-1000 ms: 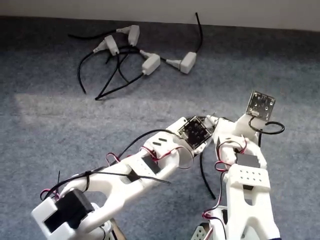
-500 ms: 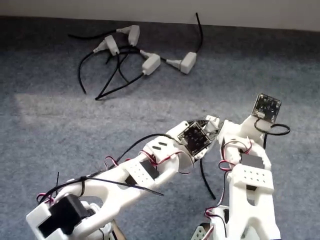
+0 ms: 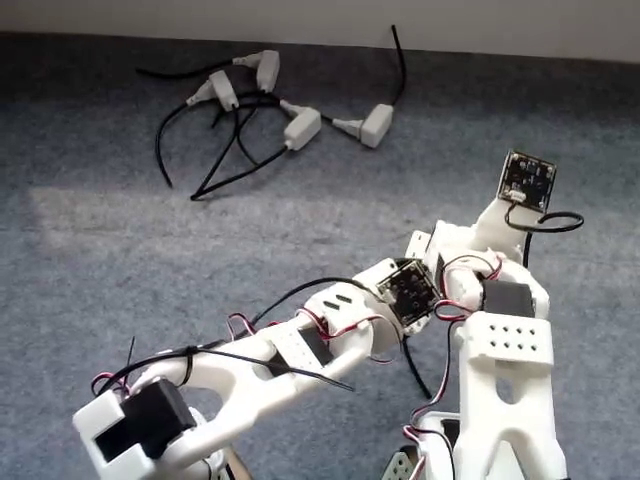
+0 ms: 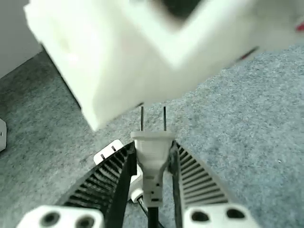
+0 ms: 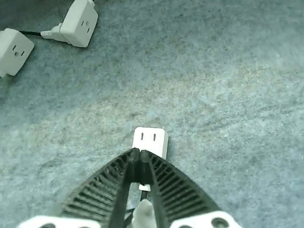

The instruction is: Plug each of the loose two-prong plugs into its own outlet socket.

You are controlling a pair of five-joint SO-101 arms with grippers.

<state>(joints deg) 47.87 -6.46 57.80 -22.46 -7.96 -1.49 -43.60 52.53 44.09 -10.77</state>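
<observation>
My left gripper (image 4: 152,145) is shut on a white two-prong plug (image 4: 151,156), whose prongs (image 4: 153,118) point away from the camera toward a white part of the other arm (image 4: 142,52). My right gripper (image 5: 140,154) is shut on nothing; a white outlet socket (image 5: 150,140) lies beyond its fingers on the carpet. That socket (image 3: 418,243) sticks out between the two wrists in the high view, where the arms meet at centre right. A white socket piece (image 4: 107,152) peeks out beside a left finger.
At the far side of the grey carpet (image 3: 120,230) lies a tangle of black cords with several white plugs and sockets (image 3: 300,128), one of them at its right end (image 3: 375,124). Two spare sockets (image 5: 78,21) (image 5: 14,50) lie beyond my right gripper.
The left wrist has slid right and nearer, tucking in beside the right wrist. The right wrist swung out a little and then lifted. The left grip has held.
</observation>
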